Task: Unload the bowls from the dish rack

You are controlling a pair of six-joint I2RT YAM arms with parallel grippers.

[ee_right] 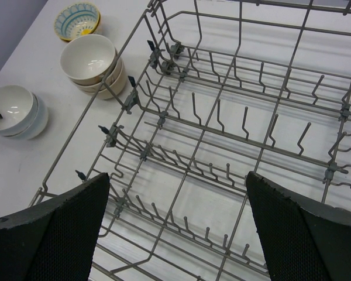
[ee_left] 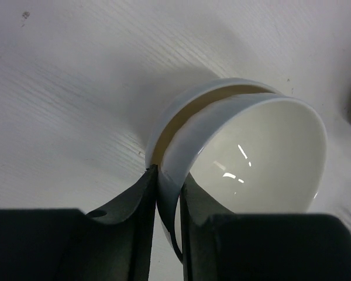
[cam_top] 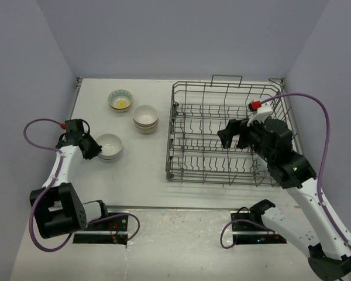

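Left gripper (ee_left: 168, 193) pinches rim of white bowl (cam_top: 111, 143), nested on another, centre-left of top view; glazed ceramic: light, rigid, slippery, chippable; right gripper (ee_right: 176, 178) spread above dish rack (cam_top: 216, 175).

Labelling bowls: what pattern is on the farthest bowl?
The patterned bowl: blue-green arches inside, yellow centre. Clearest in right wrist view.

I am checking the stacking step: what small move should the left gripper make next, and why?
Probably open the left gripper: it pinches the rim of the upper white bowl, already nested in the lower white bowl, and the dish rack looks empty.
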